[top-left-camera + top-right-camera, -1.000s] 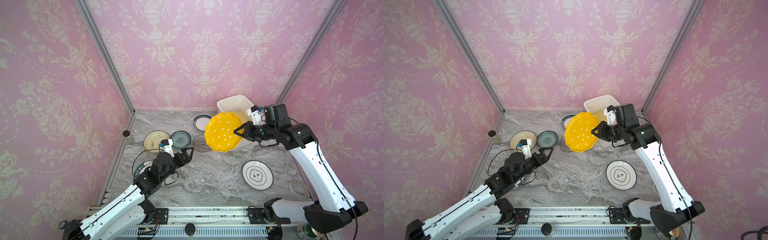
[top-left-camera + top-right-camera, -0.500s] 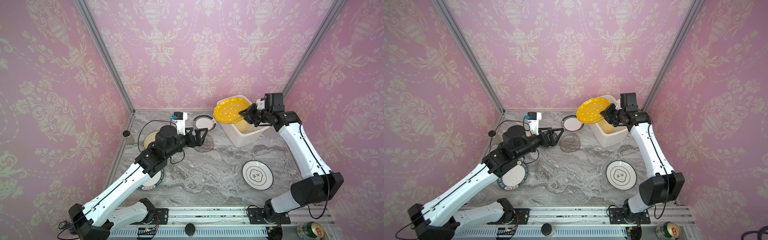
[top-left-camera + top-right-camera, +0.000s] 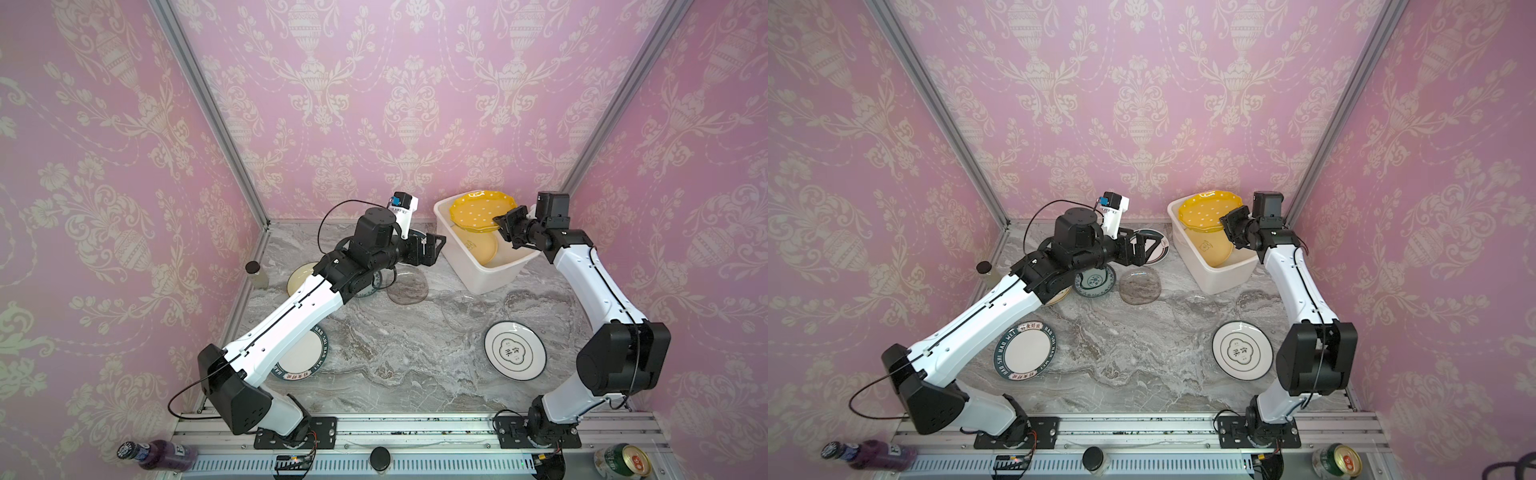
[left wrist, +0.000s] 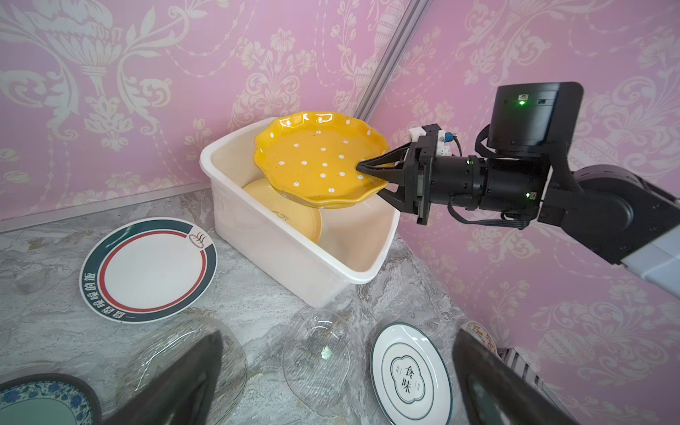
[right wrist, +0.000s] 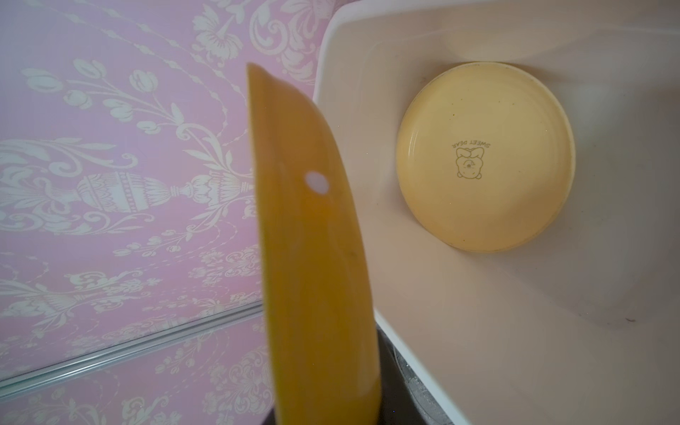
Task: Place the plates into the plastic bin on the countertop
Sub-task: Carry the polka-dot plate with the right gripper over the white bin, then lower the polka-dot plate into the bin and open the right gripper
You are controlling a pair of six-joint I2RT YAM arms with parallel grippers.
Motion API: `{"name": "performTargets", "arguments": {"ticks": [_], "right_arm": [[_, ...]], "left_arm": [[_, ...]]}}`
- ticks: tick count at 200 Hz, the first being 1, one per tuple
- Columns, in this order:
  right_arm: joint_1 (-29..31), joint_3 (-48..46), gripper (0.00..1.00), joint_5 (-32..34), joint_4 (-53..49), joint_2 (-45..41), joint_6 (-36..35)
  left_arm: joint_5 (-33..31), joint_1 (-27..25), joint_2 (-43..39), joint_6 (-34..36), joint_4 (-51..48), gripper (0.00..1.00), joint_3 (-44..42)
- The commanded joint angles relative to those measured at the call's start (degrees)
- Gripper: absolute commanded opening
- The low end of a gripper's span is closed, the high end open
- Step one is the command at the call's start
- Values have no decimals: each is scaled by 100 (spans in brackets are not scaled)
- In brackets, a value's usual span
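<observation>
While right claw [image 4: 368,177] clamps dotted plate [image 4: 316,158], tilted over bin [image 4: 287,257], maybe touching rim, left claw [image 3: 434,249] gapes wide.

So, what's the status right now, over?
Right gripper shut on dotted yellow plate rim, above the plastic bin. Left gripper open, empty. Pale yellow plate already inside; nothing blocking.

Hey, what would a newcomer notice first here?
The bright yellow dotted plate, pinched at its rim by the right pincer, hangs over the white bin at the back right of the countertop. A pale yellow plate already lies inside. Ornate pink wallpaper surrounds everything.
</observation>
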Motion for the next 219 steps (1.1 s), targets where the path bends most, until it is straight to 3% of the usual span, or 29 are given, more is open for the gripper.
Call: {"name": "performTargets", "arguments": {"ticks": [1,104,219], "right_arm": [[11,-21,12,60,1072,6,155],[-83,293,11,567,683,835,-135],[-83,275,12,673,1326,1704,-90]], "left_arm": [[201,38,63,213,-348,99,312],[180,31,296,165,-442,99,436],[450,25,735,137,-484,99,564]]}}
